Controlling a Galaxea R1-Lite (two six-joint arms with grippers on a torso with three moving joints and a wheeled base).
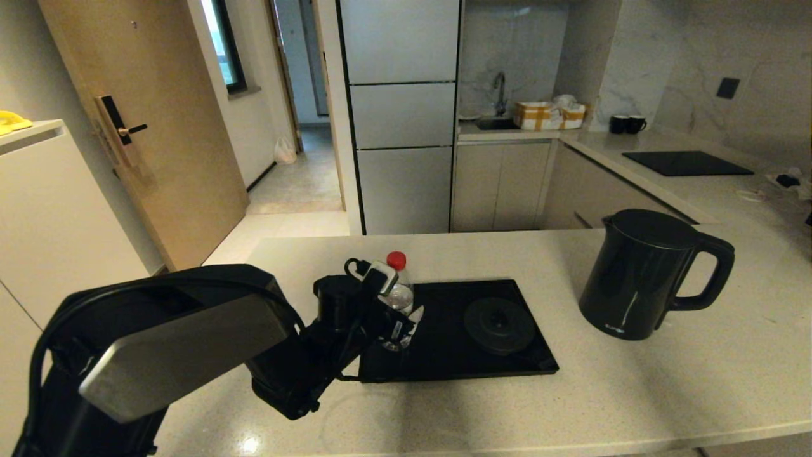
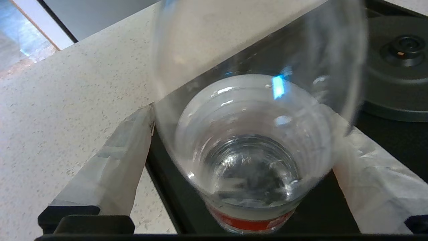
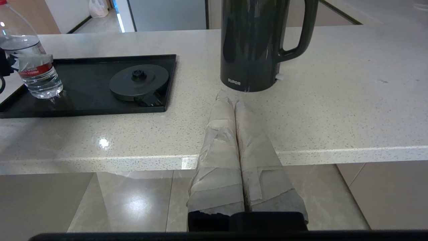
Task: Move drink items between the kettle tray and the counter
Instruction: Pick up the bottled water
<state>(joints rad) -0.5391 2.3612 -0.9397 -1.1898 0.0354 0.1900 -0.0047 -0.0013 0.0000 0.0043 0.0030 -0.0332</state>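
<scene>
The clear water bottle [image 1: 399,295] with its red cap leans slightly over the left end of the glossy black kettle tray [image 1: 438,358]. My left gripper [image 1: 396,314] is shut on the bottle [image 2: 250,150], its taped fingers [image 2: 110,167] pressing both sides at the label. The bottle [image 3: 35,67] has its base low at the tray [image 3: 83,87]; I cannot tell whether it touches. The round base disc [image 1: 499,325] is bare. The black kettle [image 1: 641,276] stands on the beige counter [image 1: 634,393], right of the tray. My right gripper [image 3: 230,97] is shut and empty, at the counter's front edge before the kettle [image 3: 250,43].
A black cooktop panel [image 1: 685,163] and two black mugs [image 1: 627,124] sit on the far right worktop. A yellow-checked box [image 1: 545,115] stands by the sink. Small items [image 1: 790,181] lie at the right edge.
</scene>
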